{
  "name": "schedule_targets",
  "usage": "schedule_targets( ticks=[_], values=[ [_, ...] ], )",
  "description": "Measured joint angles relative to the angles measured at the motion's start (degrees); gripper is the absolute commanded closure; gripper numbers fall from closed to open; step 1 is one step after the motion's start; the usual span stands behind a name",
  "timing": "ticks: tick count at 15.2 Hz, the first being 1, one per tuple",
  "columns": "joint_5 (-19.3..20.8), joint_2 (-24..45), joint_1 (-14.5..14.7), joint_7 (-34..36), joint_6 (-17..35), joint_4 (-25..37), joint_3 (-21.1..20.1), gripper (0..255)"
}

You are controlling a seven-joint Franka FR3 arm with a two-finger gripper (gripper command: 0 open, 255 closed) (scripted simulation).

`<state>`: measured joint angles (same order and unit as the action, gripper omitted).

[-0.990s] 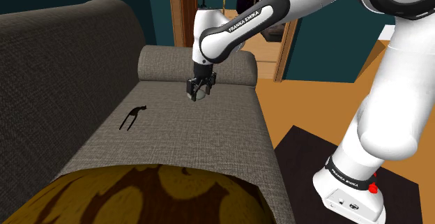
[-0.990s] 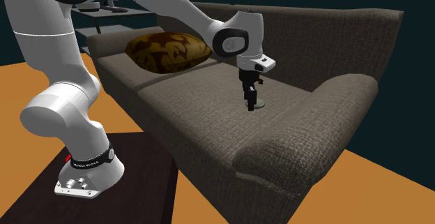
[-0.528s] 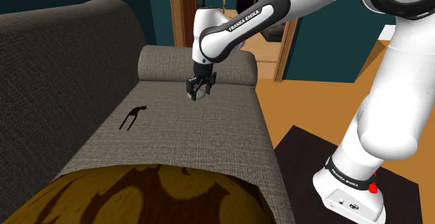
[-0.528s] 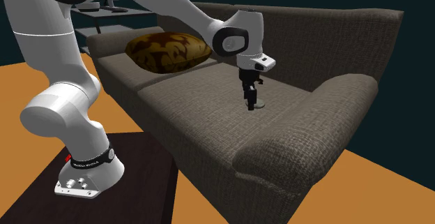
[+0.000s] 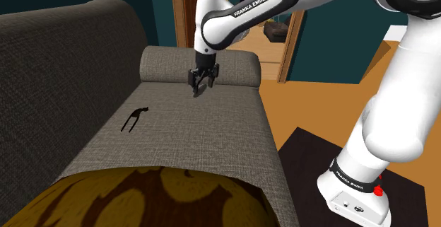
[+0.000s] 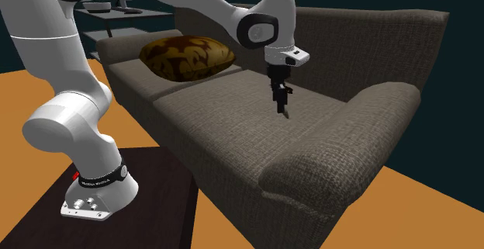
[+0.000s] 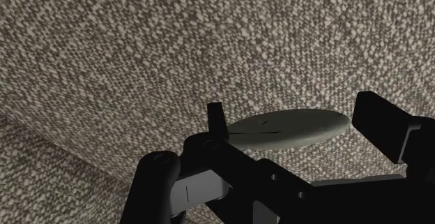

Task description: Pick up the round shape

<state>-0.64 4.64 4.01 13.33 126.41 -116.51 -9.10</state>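
The round shape [image 7: 286,130] is a thin pale grey disc, seen nearly edge-on in the wrist view. It spans the gap between my two black fingers [image 7: 217,120], which clasp it at its rim. In the shoulder view my gripper [image 5: 198,89] hangs above the grey sofa seat [image 5: 205,130], just in front of the armrest [image 5: 169,66]. From the second exterior view the gripper [image 6: 284,109] is clear of the seat [image 6: 233,123], with the disc too small to make out at its tips.
A small black thin object [image 5: 134,119] lies on the seat to the shoulder view's left of the gripper. A brown patterned cushion [image 5: 141,199] [image 6: 186,57] rests at the sofa's other end. The backrest [image 5: 63,70] rises alongside.
The gripper has risen off the sofa seat, and the disc that lay under it has come up with it. The seat spot is now bare.
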Motion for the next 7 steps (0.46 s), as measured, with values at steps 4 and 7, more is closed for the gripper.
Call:
schedule_targets(
  ticks=[4, 7],
  values=[
    [-0.2, -1.3, 0.0, 0.0, -2.9, 1.6, 0.0, 255],
    [-0.3, -2.0, 0.0, -0.1, -4.8, 2.8, 0.0, 255]
  ],
)
